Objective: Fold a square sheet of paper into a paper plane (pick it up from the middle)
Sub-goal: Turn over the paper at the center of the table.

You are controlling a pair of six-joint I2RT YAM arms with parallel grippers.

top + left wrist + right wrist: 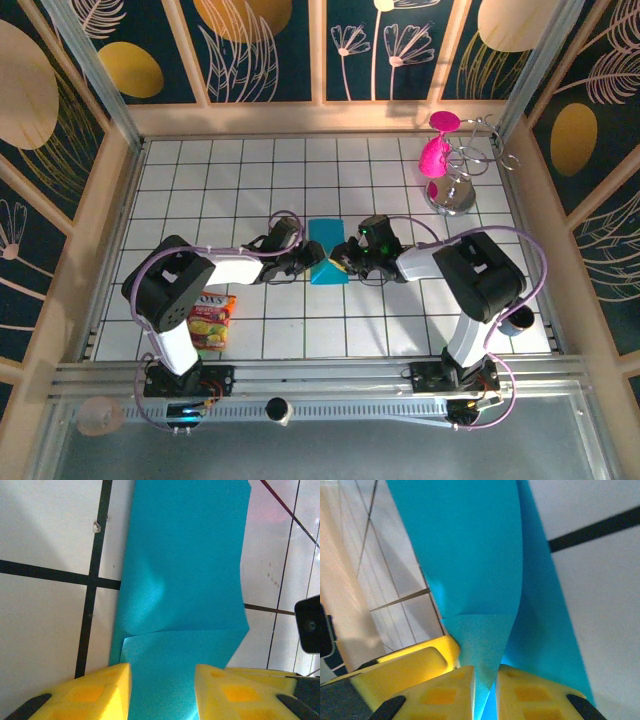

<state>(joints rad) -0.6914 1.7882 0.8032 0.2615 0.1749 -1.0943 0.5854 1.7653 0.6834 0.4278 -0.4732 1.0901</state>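
While right jaws pinch the folded sheet (470,555) (turquoise), left jaws stand spread.

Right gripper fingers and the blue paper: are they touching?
Touching. The right wrist view shows the right gripper with both fingers pressed against a raised fold of the blue paper, no gap.
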